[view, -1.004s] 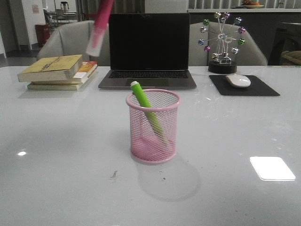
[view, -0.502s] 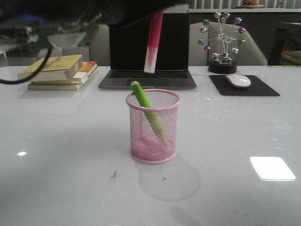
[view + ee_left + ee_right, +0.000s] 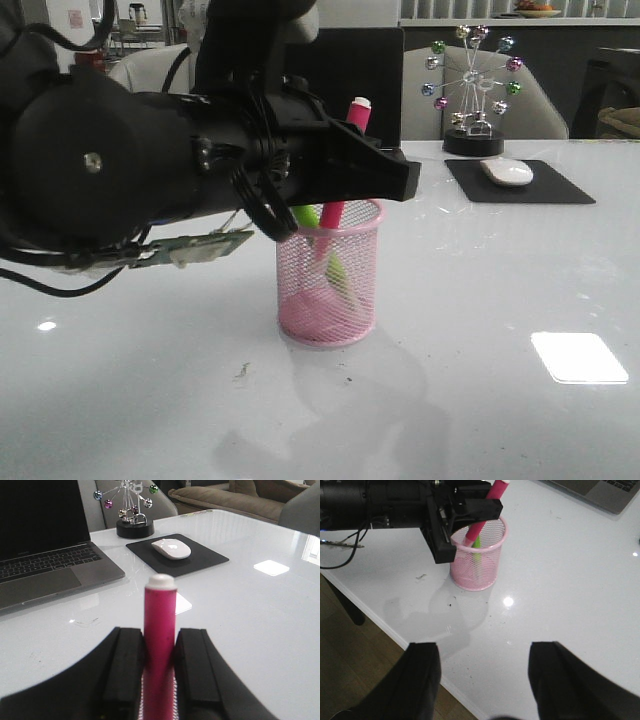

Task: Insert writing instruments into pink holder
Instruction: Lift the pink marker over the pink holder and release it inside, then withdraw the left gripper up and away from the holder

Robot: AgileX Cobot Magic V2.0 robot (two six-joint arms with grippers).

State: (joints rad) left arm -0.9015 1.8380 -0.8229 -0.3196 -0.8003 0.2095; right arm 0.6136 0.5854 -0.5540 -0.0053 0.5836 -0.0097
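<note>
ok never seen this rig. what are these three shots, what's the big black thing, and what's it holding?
It is a robot with two arms, each ending in a gripper. One picture looks forward over the white table; the other two come from cameras on the wrists.

The big black shape in the front view is the left arm, reaching across close to the lens. Its left gripper is shut on the pink marker, whose lower end is already inside the pink mesh cup. A green marker leans in the cup too.

The right wrist view looks down at the same cup from further off; the right gripper is open, holding nothing.

Behind the cup are a laptop, a white mouse on a black pad, and a desk toy with coloured balls.
</note>
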